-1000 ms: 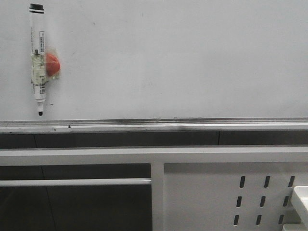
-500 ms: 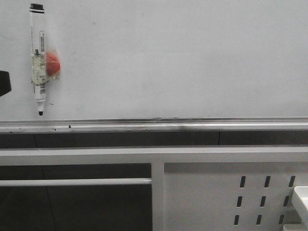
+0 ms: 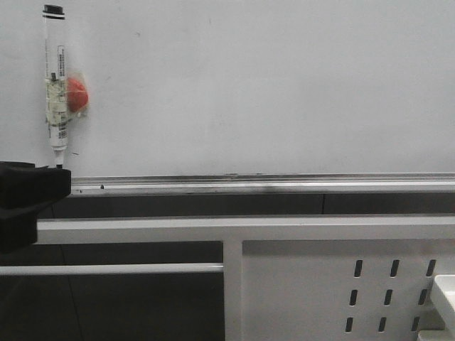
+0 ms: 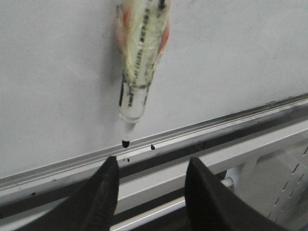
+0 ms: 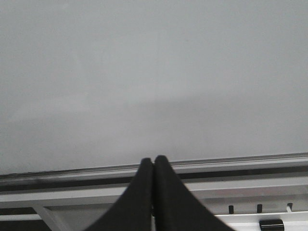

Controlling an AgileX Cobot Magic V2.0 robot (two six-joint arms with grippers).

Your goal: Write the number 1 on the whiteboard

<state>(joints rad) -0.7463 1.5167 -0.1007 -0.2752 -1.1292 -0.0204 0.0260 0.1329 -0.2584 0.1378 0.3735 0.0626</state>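
Whiteboard (image 4: 57,96) behind marker (image 4: 137,72), its tip above the left gripper's (image 4: 150,168) parted jaws

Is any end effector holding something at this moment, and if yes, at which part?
Nothing is held. The left end effector is open below the marker pen, not touching it; the right end effector is shut on nothing.

Marker pen (image 3: 55,85) on whiteboard (image 3: 270,85), left arm (image 3: 25,202) just below.

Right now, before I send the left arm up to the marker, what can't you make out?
- Marker tip: front view, hidden behind the left gripper's black body.
- Marker cap: left wrist view, cut off by the frame edge.
- Marker's label print: too small to read.
- What fixes the marker to the whiteboard: unclear behind the yellowed tape.
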